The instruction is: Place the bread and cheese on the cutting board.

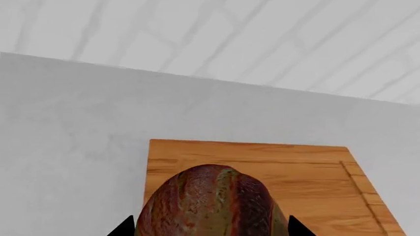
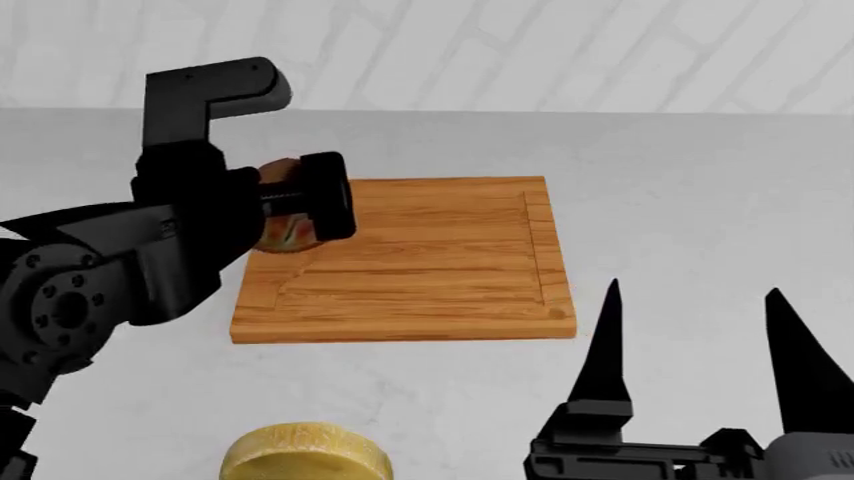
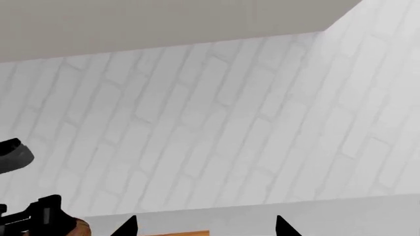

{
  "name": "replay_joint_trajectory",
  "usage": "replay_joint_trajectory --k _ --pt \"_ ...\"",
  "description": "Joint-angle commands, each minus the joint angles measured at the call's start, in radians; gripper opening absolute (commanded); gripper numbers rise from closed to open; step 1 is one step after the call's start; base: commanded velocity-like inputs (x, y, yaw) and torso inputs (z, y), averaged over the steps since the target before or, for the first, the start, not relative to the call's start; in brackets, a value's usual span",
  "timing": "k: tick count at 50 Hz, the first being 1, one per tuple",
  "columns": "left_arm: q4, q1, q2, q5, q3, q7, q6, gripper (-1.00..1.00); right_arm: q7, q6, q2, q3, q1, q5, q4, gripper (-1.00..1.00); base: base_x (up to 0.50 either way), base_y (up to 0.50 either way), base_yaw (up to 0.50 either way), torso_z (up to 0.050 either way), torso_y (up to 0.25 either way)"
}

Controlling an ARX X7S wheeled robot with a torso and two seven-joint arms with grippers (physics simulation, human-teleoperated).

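The bread (image 1: 210, 201), a reddish-brown loaf with greenish streaks, sits between the two black fingertips of my left gripper (image 1: 210, 228), which is shut on it. It is over the left edge of the cutting board (image 1: 295, 172). In the head view the left arm hides most of the bread (image 2: 283, 238), which is near the far left part of the cutting board (image 2: 427, 270). Whether the loaf touches the wood I cannot tell. The cheese (image 2: 304, 455), pale yellow, lies on the counter nearer me than the board. My right gripper (image 2: 691, 290) stands open and empty, right of the board.
The grey counter (image 2: 694, 180) runs back to a white brick wall (image 2: 534, 50). The right wrist view shows mostly that wall, plus a sliver of the cutting board (image 3: 187, 233) and part of the left arm (image 3: 33, 216).
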Motion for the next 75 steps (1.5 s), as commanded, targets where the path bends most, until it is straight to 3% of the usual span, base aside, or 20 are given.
replay_joint_trajectory --k 1,61,62,75 --pt "-0.081 -0.003 0.024 0.015 0.026 0.021 0.06 -1.0 0.003 -0.005 0.004 0.003 -0.003 0.004 0.002 1.0 0.0 0.0 0.0 0.0 0.0" --pt "-0.079 0.071 0.011 0.004 0.072 -0.004 0.082 -1.0 0.021 -0.016 0.022 -0.008 -0.003 0.019 -0.002 1.0 0.0 0.0 0.0 0.0 0.001" --pt "-0.081 0.07 0.011 0.003 0.069 -0.006 0.086 1.0 0.022 -0.017 0.022 -0.008 -0.004 0.019 -0.002 1.0 0.0 0.0 0.0 0.0 0.0" --pt "-0.048 0.074 0.001 -0.004 0.073 -0.023 0.088 1.0 0.026 -0.019 0.026 -0.01 -0.004 0.022 -0.005 1.0 0.0 0.0 0.0 0.0 0.0"
